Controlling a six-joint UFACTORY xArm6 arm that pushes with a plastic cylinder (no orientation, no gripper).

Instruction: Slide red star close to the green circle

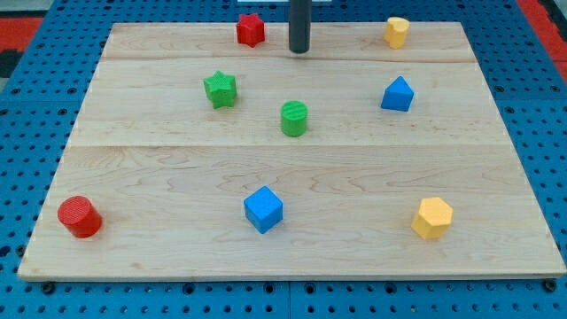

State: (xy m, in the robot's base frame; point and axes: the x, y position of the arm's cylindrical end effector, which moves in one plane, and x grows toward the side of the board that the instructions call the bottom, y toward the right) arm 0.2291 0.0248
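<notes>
There is only the one camera view to go by. The red star (251, 29) sits near the top edge of the wooden board (133, 177), and the green circle (294, 118) stands well apart from it, down toward five o'clock, near the middle of the board. The rod comes down from the top of the view and its tip (299, 51) rests near the star, at about four o'clock from it, not touching. There is no claw on this arm to be open or closed, just the bare rod, and nothing is held.

That placement looks to me like the main trouble. The tip lies between the star and the circle, so a push from where it stands would send the star toward ten o'clock, off the near top edge. It would have to get round to the star's eleven o'clock side first, and the room there looks tight.

A star's points also make it prone to spin off a rod, so an off-centre push could veer it toward the green star (220, 89), which lies at ten o'clock from the circle. Pushing too far would knock the circle itself.
</notes>
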